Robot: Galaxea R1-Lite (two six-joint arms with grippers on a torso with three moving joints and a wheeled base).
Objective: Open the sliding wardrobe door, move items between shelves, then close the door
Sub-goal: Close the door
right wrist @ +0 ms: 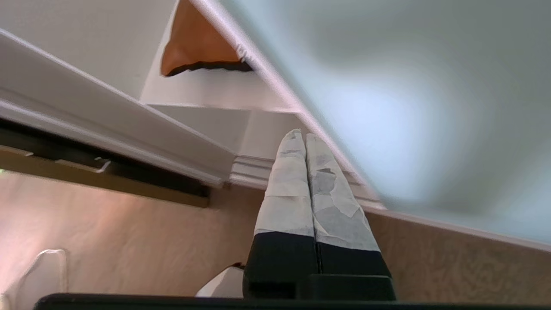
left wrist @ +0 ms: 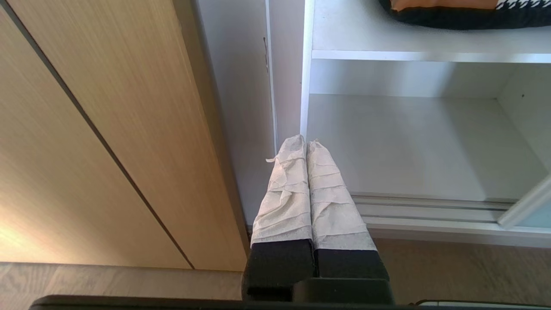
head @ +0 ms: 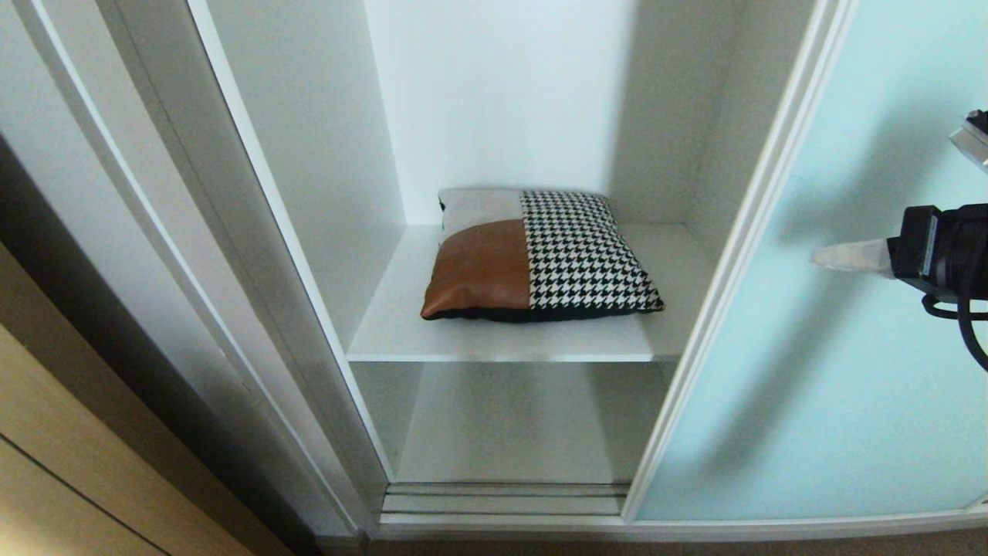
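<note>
With the sliding wardrobe door (head: 834, 324) standing at my right and the compartment open, the cushion (head: 540, 259) lies flat on the upper shelf (head: 502, 344), above a bare lower shelf (head: 517, 432). My right gripper (head: 818, 257) hangs before the door's glass, fingers pressed together, holding nothing. My left gripper (left wrist: 305, 144), likewise pinched closed, is held back in front of the wardrobe.

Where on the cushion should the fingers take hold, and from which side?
Probably the cushion's black front edge, reached straight in through the open front. It lies flat on the upper shelf with that edge nearest the opening, and the compartment walls close off both sides. The right gripper is shut and in front of the sliding door, so it would need to open first.
</note>
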